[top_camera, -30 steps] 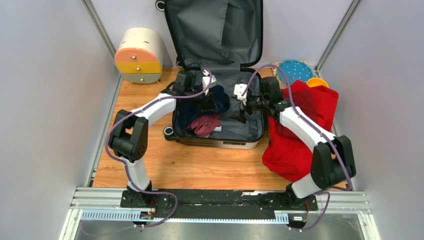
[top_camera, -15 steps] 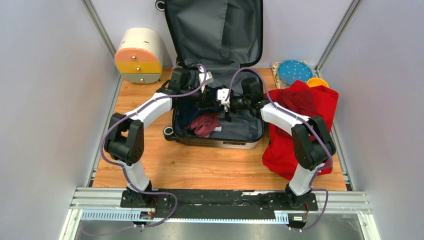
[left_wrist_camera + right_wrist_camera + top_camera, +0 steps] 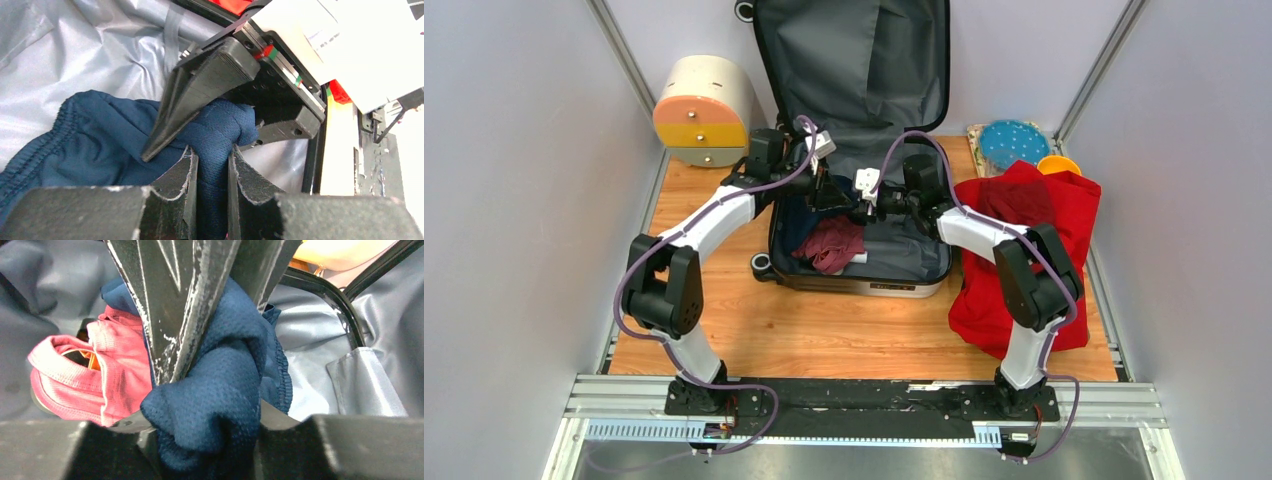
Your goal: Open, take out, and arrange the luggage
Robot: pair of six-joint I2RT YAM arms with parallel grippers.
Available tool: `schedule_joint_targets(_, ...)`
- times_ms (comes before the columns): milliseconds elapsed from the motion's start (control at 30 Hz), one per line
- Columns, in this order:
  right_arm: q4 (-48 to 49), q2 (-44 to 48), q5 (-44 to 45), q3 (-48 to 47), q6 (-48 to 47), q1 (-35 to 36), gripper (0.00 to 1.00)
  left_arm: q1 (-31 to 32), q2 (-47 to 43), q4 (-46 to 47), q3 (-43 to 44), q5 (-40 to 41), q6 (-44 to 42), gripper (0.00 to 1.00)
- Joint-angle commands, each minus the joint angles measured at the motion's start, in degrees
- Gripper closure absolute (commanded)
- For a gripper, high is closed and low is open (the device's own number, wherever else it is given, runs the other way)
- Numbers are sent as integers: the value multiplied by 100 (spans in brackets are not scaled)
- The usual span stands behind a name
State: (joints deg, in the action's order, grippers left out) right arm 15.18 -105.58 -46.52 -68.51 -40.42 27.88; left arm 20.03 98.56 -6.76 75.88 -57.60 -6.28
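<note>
**Both hands on the navy garment, mid take-out**

The luggage [image 3: 854,70] stands open at the back of the table [image 3: 824,330]. Its lid is propped against the wall and there are clothes in its lower half, so I judge this to be the take-out step. My left gripper [image 3: 212,167] is clenched on a fold of the navy garment [image 3: 100,145]. My right gripper [image 3: 205,440] is closing on the same wad just beside it, with cloth pressed against both its fingers. The garment is soft open-weave mesh with a gathered elastic hem. It is limp and bunched, and lies partly on the slick grey lining. A pink garment [image 3: 70,375] with a ribbed edge lies beside it. Next, I think, my left gripper must let go and my right gripper take over the cloth. The right one needs to clear the hard rim without dragging the pink piece along.
</note>
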Motion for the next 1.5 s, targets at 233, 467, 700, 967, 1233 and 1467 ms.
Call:
schedule_joint_targets(233,267,29,-50,-382,561,-28,100,-622,-890,580,-379,-68,708,46)
schedule_joint_targets(467,222,11,3,-724,1335,-177,100,-1028,-1910,649,-2110,1304,-548,36)
schedule_joint_targets(700,213,2,82,-1015,1958,-213,100,-1010,-2183,1615,-3157,1831,-436,17)
schedule_joint_targets(967,196,108,161,-1147,2249,-186,100,-431,-1991,3101,-3659,3220,-269,16)
schedule_joint_targets(1233,-76,555,372,-1165,2408,-274,100,-193,-1875,3103,-3352,4328,-637,42)
schedule_joint_targets(1467,-1409,1539,346,-1437,2338,-687,100,-202,-2280,2400,-2518,2941,-472,100)
